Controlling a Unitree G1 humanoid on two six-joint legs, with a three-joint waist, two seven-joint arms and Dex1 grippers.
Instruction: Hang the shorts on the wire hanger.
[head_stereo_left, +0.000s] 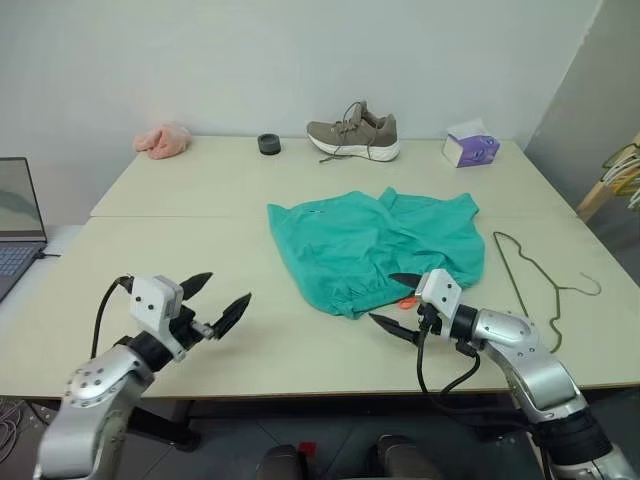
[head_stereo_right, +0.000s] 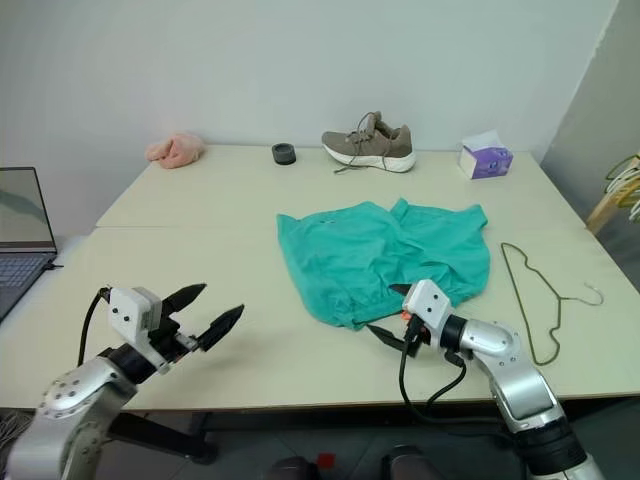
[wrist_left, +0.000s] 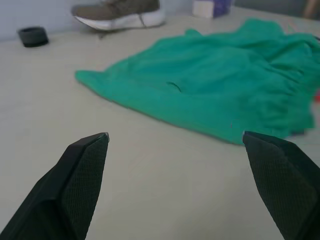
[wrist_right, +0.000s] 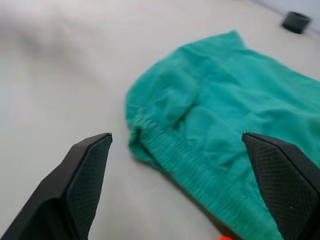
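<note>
The shorts (head_stereo_left: 375, 248) lie flat and spread on the desk (head_stereo_left: 200, 210), right of centre, gathered waistband at the near edge with a small orange tag (head_stereo_left: 407, 302) poking out beside it. The wire hanger (head_stereo_left: 530, 285) lies flat just right of the shorts, apart from them, hook toward the right edge of the desk.

Right hand (head_stereo_left: 398, 304): fingers spread wide, holding nothing, hovering low at the near edge of the waistband and pointing left. Forearm comes in from the near right corner. Left hand (head_stereo_left: 216, 301): also spread wide and empty, raised over bare desk at the near left, pointing right toward the shorts, well apart from them.

Open room: a wide bare stretch of desk between the left hand and the shorts; bare strip along the near edge.

Far edge of the desk: a pink cloth lump (head_stereo_left: 163, 140), a small black ring (head_stereo_left: 268, 143), a grey shoe (head_stereo_left: 353, 133), a tissue box (head_stereo_left: 470, 148). A laptop (head_stereo_left: 18, 220) sits off the left side.

Right wrist view gives the waistband gathers (wrist_right: 200, 170) up close between the fingers (wrist_right: 82, 180); left wrist view shows the leg hem (wrist_left: 150, 107).
</note>
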